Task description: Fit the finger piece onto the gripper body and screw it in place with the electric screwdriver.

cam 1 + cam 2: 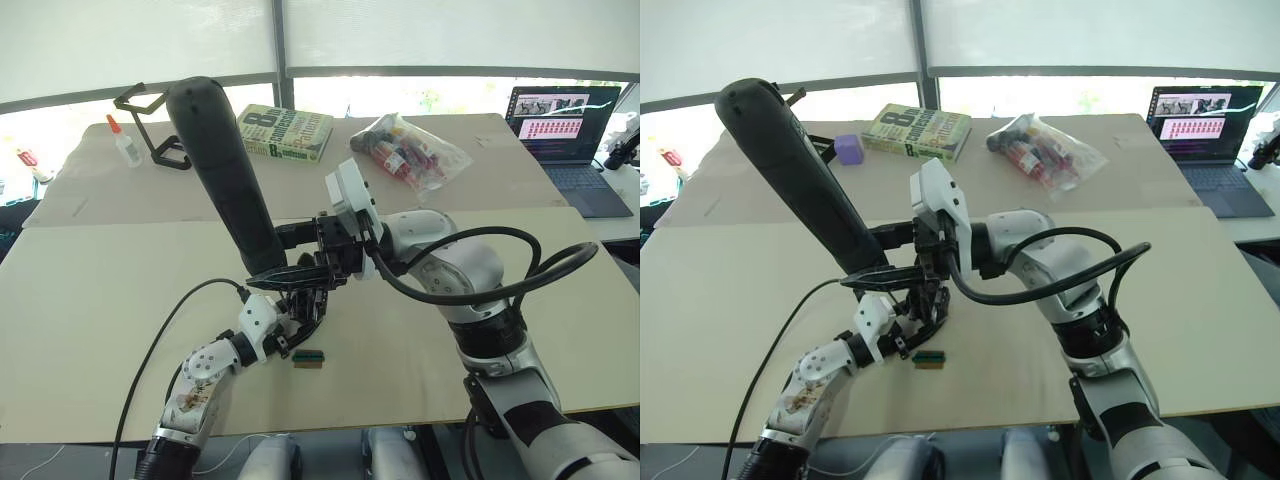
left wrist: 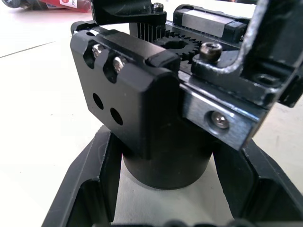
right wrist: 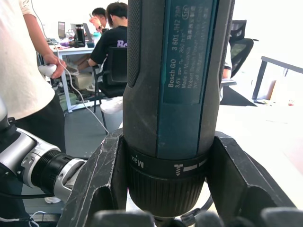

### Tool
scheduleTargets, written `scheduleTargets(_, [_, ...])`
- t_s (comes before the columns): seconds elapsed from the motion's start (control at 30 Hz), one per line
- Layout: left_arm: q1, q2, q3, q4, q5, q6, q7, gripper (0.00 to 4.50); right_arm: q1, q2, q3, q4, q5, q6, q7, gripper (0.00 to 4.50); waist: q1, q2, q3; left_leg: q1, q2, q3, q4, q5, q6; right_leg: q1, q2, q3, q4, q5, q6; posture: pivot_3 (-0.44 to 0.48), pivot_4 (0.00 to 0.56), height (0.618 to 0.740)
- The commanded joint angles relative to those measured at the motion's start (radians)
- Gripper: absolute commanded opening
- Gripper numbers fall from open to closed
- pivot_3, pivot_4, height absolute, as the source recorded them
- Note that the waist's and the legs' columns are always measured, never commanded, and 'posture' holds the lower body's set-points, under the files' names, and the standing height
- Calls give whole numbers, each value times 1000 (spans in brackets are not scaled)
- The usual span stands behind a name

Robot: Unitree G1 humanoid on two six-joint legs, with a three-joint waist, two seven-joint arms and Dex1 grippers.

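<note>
The electric screwdriver (image 1: 225,170) is a long black cylinder that leans up and to the left, with its thin end pointing down over the middle of the table. My right gripper (image 1: 287,258) is shut on its lower collar (image 3: 165,179). Just below, my left gripper (image 1: 300,320) is shut on the round base of the gripper body (image 2: 165,161), holding it above the table. A black block (image 2: 120,90) with two screw heads sits on top of the body beside a gear; it seems to be the finger piece. The screwdriver's bit is hidden behind my right gripper.
A tiny green-and-brown block (image 1: 308,358) lies on the table just in front of my left gripper. At the back are a book (image 1: 285,133), a bag of items (image 1: 408,148), a glue bottle (image 1: 125,142), a purple block (image 1: 848,148) and a laptop (image 1: 565,130). People (image 3: 28,61) are beyond the table.
</note>
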Motion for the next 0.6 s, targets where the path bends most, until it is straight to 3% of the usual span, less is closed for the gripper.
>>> scheduleTargets(0.03, [23,-9,-33,35,4,32,-3,2298,-23,0,-28,-30,7,-31,2,1954,0,0,0,0,0,0,0,0,0,0,0,0,0,0,0,0,150,740])
scheduleTargets(0.6, [27,-7,-33,12,0,56,2,2298,-9,-7,0,-24,-38,-38,13,1954,0,0,0,0,0,0,0,0,0,0,0,0,0,0,0,0,150,740])
